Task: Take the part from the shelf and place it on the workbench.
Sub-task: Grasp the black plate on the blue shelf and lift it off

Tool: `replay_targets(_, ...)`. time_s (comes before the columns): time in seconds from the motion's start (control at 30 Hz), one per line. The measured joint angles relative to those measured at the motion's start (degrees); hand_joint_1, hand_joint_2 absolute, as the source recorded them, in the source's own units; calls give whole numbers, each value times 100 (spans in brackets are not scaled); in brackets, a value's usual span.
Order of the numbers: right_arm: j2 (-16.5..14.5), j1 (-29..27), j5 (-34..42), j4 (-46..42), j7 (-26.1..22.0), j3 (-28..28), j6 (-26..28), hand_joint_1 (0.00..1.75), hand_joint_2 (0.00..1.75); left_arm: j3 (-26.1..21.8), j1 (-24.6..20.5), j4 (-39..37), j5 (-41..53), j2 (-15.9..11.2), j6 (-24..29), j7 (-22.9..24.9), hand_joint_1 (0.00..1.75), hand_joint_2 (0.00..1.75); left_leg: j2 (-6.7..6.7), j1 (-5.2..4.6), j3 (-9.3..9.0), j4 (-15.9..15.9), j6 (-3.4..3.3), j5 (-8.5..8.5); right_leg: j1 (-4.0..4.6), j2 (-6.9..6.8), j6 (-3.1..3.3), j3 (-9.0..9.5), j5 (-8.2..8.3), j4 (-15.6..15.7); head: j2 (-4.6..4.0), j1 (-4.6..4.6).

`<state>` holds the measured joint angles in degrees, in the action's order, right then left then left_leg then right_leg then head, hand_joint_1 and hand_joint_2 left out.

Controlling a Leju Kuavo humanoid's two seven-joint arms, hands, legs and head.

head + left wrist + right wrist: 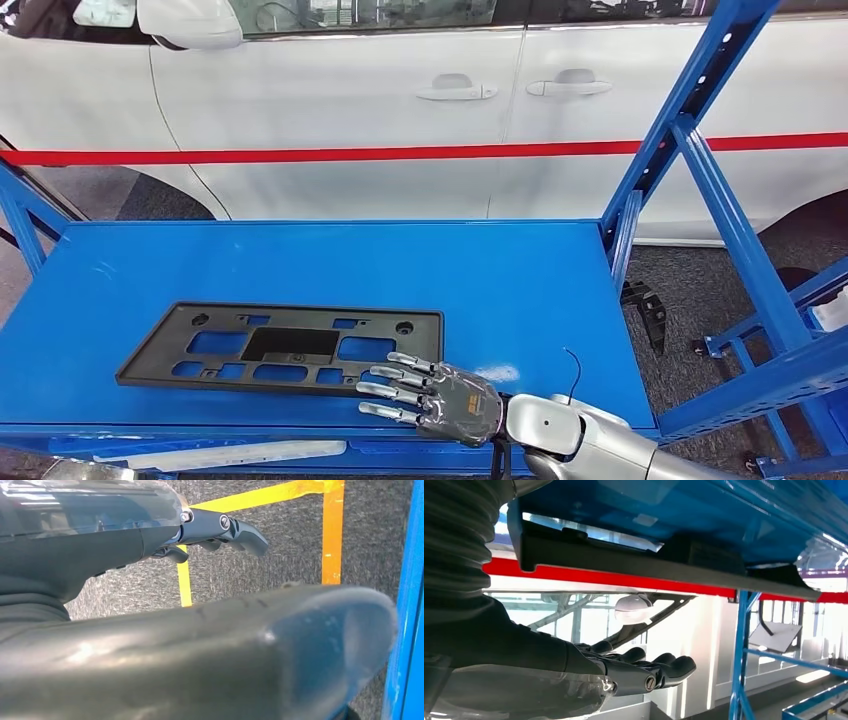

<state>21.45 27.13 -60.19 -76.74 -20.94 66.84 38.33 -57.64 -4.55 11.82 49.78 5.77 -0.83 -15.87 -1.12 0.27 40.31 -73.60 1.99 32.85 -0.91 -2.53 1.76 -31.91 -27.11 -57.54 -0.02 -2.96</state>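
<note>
Part (285,348), black and flat, lies on the blue bench (330,262); right robot hand (440,395) hovers open-fingered over its near corner. White car (400,100) behind. Left robot hand (220,530) hangs empty, fingers loosely apart, over floor.

Cut off at the head view's lower edge: the right arm behind the right hand (455,402), and a pale strip (225,456) under the front lip of the blue shelf (520,270). Cropped at the top: the white car (400,110), roof out of frame. Covered by the fingers (400,378): the near right corner of the black part (285,345), so contact there cannot be told. Blurred and oversized in the left wrist view: the left hand (200,650), its thumb hiding much of the floor; finger spread unclear. Reduced to a dark edge in the right wrist view: the part, its face hidden.
</note>
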Motion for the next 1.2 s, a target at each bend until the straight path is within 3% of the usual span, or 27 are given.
replay_targets(0.1, 1, 38, -265, 46, 168, 103, 7, 0, 175, -45, -16, 0, 5, 1, 26, 0, 0, 0, -33, -13, -541, 1163, -76, -597, 20, 10, -26, 28, -17, -14, 0, -1)
replay_targets(0.17, 1, 64, -377, 78, 237, 162, 23, 0, 175, -79, -23, 0, 10, 4, 35, 0, 0, 0, -58, -35, -730, 1609, -147, -739, 41, 25, -68, 33, -29, -27, 0, 0)
replay_targets(0.3, -12, 103, -566, 174, 354, 245, 110, 0, 175, -96, -31, 0, 33, 28, 33, -3, 0, 0, -58, -11, -767, 1702, -292, -786, 35, 56, -174, 8, -107, -89, 0, 1)
replay_targets(0.37, -30, 113, -694, 285, 446, 279, 160, 0, 175, -97, -56, 0, 56, 38, 16, -12, 0, 0, -70, 14, -782, 1737, -340, -820, -7, 122, -209, -219, -433, -626, 0, 2)
replay_targets(0.43, -47, 120, -786, 415, 533, 311, 198, 0, 175, -98, -69, 0, 78, 38, -13, -21, 0, 0, -77, 13, -777, 1735, -352, -825, -48, 168, -245, -577, -782, -1439, 0, 3)
replay_targets(0.47, -55, 122, -819, 473, 563, 321, 210, 0, 175, -98, -70, 0, 95, 38, -29, -24, 0, 0, -83, 12, -781, 1734, -350, -824, -65, 173, -259, -681, -820, -1668, 0, 3)
replay_targets(0.5, -64, 127, -846, 520, 588, 326, 219, 0, 175, -98, -69, 0, 114, 38, -43, -27, 0, 0, -91, 12, -789, 1731, -346, -820, -79, 173, -268, -690, -750, -1690, 0, 3)
replay_targets(0.53, -82, 137, -867, 558, 605, 326, 223, 0, 175, -97, -70, 0, 138, 40, -56, -28, 0, 0, -99, 13, -804, 1728, -336, -814, -91, 168, -267, -577, -566, -1454, 0, 3)
replay_targets(0.6, -152, 164, -885, 613, 616, 313, 227, 0, 175, -96, -72, 0, 177, 45, -77, -34, 0, 0, -109, 5, -829, 1715, -300, -792, -86, 121, -233, -180, -157, -643, 0, 3)
replay_targets(0.67, -260, 197, -884, 658, 611, 277, 228, 0, 175, -96, -72, 0, 211, 50, -86, -40, 0, 0, -102, -12, -810, 1699, -240, -781, -49, 62, -187, 61, -19, -101, 0, 3)
replay_targets(0.8, -392, 231, -879, 720, 622, 207, 226, 0, 175, -96, -77, 0, 243, 51, -87, -44, 0, 0, -64, -2, -751, 1615, -90, -724, -38, 39, -89, 69, -17, 17, 0, 1)
replay_targets(0.87, -391, 263, -878, 734, 659, 182, 221, 0, 175, -95, -88, 0, 260, 51, -88, -45, 0, 0, -30, 6, -560, 1158, -26, -415, -57, -7, -32, 74, 10, 54, 0, 1)
replay_targets(0.93, -371, 319, -869, 754, 749, 173, 210, 0, 175, -94, -84, 0, 284, 53, -96, -46, 0, 0, -7, 4, -194, 357, 26, -13, -37, -40, -6, 65, 14, 52, 0, 1)
replay_targets(1.0, -350, 389, -872, 789, 898, 193, 202, 0, 175, -93, -72, 0, 308, 51, -119, -47, 0, 0, -4, 5, -9, -41, 54, 66, -26, -55, -1, 61, 14, 47, 0, 1)
replay_targets(1.03, -347, 429, -890, 811, 994, 210, 200, 0, 175, -93, -72, 0, 320, 45, -132, -50, 0, 0, -4, 5, -94, 138, 55, -81, -25, -57, -4, 63, 13, 42, 0, 1)
replay_targets(1.13, -340, 575, -1008, 901, 1347, 272, 208, 0, 175, -93, -81, 0, 356, 23, -155, -66, 0, 0, -65, 1, -647, 1348, -16, -646, -15, -44, -49, 67, -9, 0, 0, 1)
replay_targets(1.2, -332, 671, -1091, 989, 1583, 323, 214, 0, 175, -93, -75, 0, 368, 18, -157, -78, 0, 0, -101, -23, -754, 1649, -110, -736, 5, -28, -104, 59, -19, -23, 0, 1)
